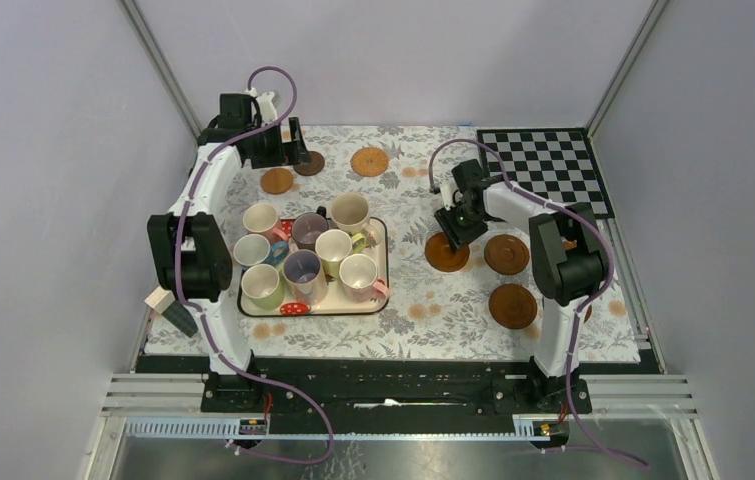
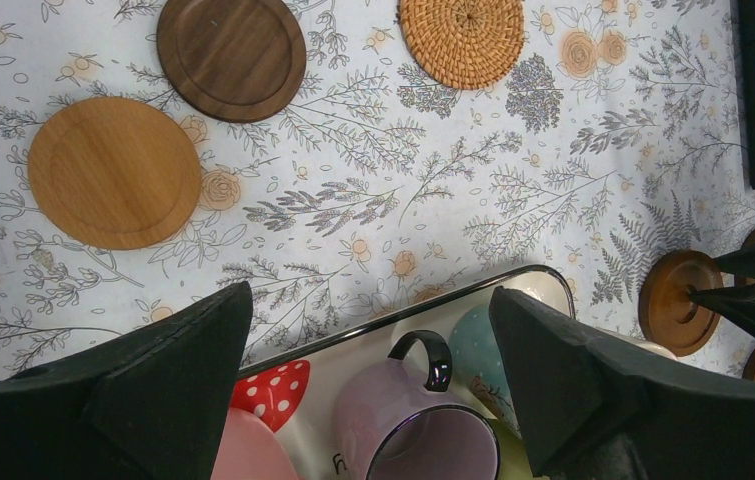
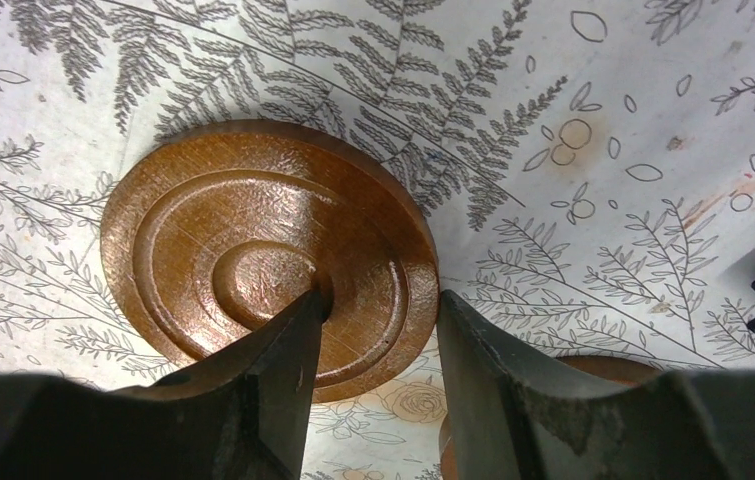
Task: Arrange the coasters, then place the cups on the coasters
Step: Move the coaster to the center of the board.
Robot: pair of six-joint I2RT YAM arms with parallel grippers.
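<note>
1. Under the right pincer (image 3: 380, 295) we see a red-brown coaster (image 3: 253, 250) lying flat with its ringed face up. It is round, so it has no long axis. The pincer is partly closed on its rim, with one finger on the face by the centre ring and the other against the outer edge.
2. The left pincer (image 2: 371, 292) hangs spread wide with nothing in it. Between its fingers, lower down, stands a purple cup (image 2: 423, 430), upright and mouth up, its dark handle pointing out past the fingertips.
3. We count eight coasters (image 1: 506, 254), all flat. Beyond the left pincer's fingertips lie a tan coaster (image 2: 113, 172), a dark coaster (image 2: 231, 57) and a woven coaster (image 2: 463, 38), each apart from the others. The other five are the gripped one, two darker ones near the right pincer, on its right side, and two partly hidden under the right arm.
4. We count eight cups (image 1: 334, 248), all upright and crowded on the tray (image 1: 328, 305), with handles turned in various directions. The tray lies below the left pincer and well to the left of the right pincer.
5. The bench (image 1: 423, 330) wears a pale cloth printed with grey ferns and peach flowers. A checkerboard mat (image 1: 548, 165) lies beyond the right pincer at the far corner. Plain grey walls (image 1: 53, 200) enclose the bench.
</note>
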